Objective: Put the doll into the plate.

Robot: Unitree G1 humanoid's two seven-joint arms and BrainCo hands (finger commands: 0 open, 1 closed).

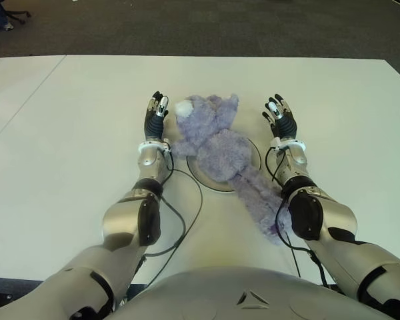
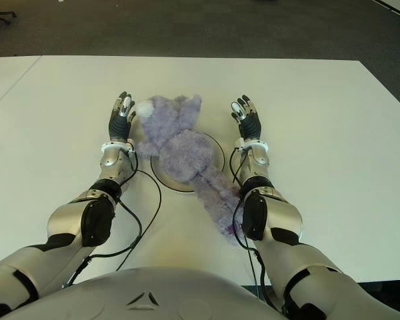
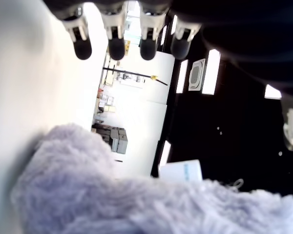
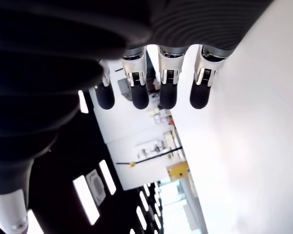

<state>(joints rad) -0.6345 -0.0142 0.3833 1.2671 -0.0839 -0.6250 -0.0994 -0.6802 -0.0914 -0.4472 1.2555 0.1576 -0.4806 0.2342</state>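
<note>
Nearest the robot, the doll's (image 1: 220,150) long purple legs trail off the plate (image 1: 255,155) onto the white table (image 1: 67,133), running back beside the right forearm. Further out, its plump middle lies on the plate, covering most of it. Beyond that, the head and a white patch sit between the two hands, level with the fingers.

The left hand (image 1: 155,119) stands just beside the doll's head on its left; the fingers (image 3: 116,47) are straight and spread, holding nothing, with fur showing close below them in the wrist view. The right hand (image 1: 281,119) stands a little apart on the doll's right, its fingers (image 4: 168,97) likewise extended and empty.

Judging by the shaggy pile and slack limbs, the doll is light, soft and floppy, unlikely to slip or break. It would best be pinched at the thick torso; gripped by a limb, the rest would dangle. The trailing legs probably need gathering in.
</note>
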